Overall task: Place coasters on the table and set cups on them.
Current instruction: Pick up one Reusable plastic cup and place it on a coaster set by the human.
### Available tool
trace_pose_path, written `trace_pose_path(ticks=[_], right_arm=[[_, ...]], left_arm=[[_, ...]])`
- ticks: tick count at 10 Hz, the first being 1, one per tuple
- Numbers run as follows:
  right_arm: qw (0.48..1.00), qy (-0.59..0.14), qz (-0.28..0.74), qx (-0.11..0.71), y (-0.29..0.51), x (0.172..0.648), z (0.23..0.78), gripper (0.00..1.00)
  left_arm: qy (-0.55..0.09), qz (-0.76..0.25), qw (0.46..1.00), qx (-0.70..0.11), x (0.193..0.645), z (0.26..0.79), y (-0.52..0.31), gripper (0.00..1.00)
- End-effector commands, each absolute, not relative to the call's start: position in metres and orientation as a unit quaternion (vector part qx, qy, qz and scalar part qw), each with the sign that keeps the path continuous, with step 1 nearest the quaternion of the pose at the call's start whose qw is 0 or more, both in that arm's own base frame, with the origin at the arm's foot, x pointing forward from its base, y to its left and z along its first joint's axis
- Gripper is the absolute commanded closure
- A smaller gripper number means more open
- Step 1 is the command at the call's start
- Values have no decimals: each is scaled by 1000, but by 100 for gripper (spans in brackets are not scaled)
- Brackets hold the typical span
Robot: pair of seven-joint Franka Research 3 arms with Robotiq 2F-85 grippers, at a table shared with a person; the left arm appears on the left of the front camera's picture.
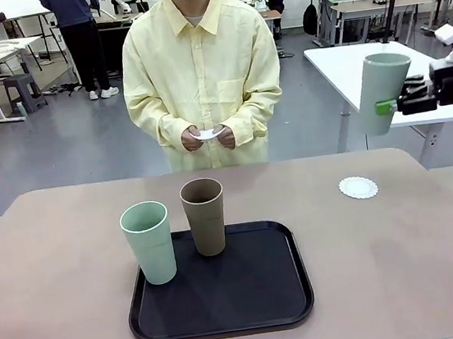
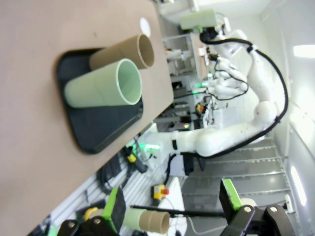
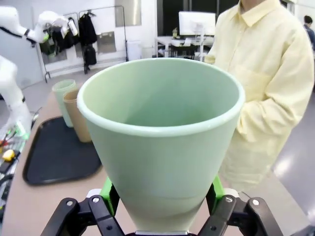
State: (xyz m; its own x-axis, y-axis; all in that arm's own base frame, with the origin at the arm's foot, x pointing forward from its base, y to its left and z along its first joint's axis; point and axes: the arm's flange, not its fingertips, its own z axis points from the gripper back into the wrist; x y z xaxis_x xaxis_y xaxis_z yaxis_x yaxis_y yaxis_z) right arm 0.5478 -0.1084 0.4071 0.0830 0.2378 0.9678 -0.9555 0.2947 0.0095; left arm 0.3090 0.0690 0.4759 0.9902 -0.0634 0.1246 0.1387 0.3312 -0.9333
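the right pincer sat at the right edge of the front view, raised above the counter, clenched on the side of the held mint cup, which stood upright in the air. below and to its left, a lacy white coaster lay flat on the counter's far right part, apart from everything else. a black tray lay at lower centre; the second mint cup stood upright at its far left corner and the brown cup stood upright at its far edge, just beside it. beyond the counter a person in a yellow shirt held a small white piece between both hands, too small to make out.

in the left wrist view, rolled sideways, the left pincer rose from the bottom edge, released, with nothing between its green pads. the tray with the second mint cup and brown cup showed at upper left on the counter, the coaster beyond them, and the held mint cup at the top.

in the right wrist view the right pincer gripped the held mint cup low on its wall, its open mouth towards the camera. the tray and the other two cups showed at left, the person at right.
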Motion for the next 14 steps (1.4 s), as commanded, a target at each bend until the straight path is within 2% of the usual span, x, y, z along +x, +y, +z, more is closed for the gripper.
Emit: trace_pose_path(ticks=[1, 6, 14], right_arm=[[621, -489, 506, 345, -113, 551, 396, 17], [616, -455, 526, 370, -108, 564, 328, 17], [635, -422, 512, 395, -94, 593, 287, 17]], left_arm=[[-37, -65, 813, -578, 308, 477, 70, 0], [-37, -65, 813, -578, 308, 477, 70, 0], [-37, -65, 813, -578, 308, 477, 70, 0]])
